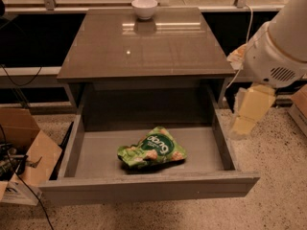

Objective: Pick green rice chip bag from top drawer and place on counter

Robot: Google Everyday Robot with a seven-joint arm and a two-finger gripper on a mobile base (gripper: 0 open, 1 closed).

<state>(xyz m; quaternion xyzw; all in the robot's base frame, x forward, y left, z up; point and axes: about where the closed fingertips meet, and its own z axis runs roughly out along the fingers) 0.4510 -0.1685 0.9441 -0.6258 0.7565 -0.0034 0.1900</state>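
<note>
The green rice chip bag (pixel 152 148) lies flat near the middle of the open top drawer (pixel 148 188), logo side up. The drawer is pulled out from under the glossy grey-brown counter (pixel 144 47). My gripper (pixel 247 116) hangs from the white arm (pixel 283 47) at the right, just outside the drawer's right wall and above floor level. It is to the right of the bag and apart from it, holding nothing.
A white bowl (pixel 144 7) stands at the back edge of the counter. An open cardboard box (pixel 24 152) and cables sit on the floor to the left of the drawer. A white cable (pixel 244 42) hangs at the right.
</note>
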